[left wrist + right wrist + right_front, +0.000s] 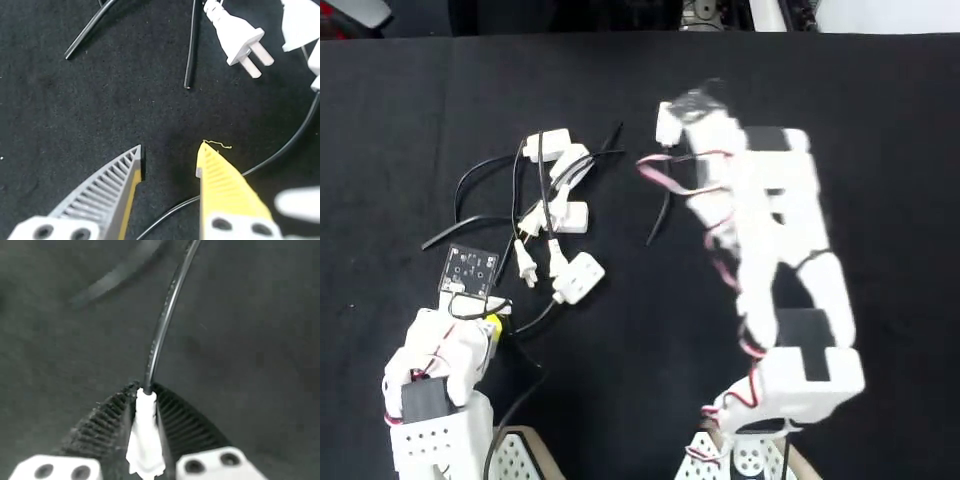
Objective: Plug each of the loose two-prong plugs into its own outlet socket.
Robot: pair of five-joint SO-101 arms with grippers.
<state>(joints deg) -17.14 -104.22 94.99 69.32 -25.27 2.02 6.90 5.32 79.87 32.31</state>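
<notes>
My right gripper point(144, 390) is shut on a white two-prong plug point(144, 440), whose black cord point(165, 320) runs away from the fingertips. From above, that gripper point(672, 118) is held over the black table right of the socket cluster, its cord point(660, 215) trailing down. Four white outlet sockets point(548, 145) point(570, 215) point(580, 277) lie left of centre, with loose white plugs point(527, 265) point(558, 258) among them. My left gripper point(172, 148) is open over bare cloth, a little short of a loose plug point(240, 42). From above it point(492, 325) sits below the cluster.
A small black circuit board point(470, 268) is fixed to the left gripper. Black cords point(480, 175) loop around the sockets, and one cord end point(190, 60) lies near the loose plug. A white socket body point(300, 25) sits past the plug. The table's right edge is bare black cloth.
</notes>
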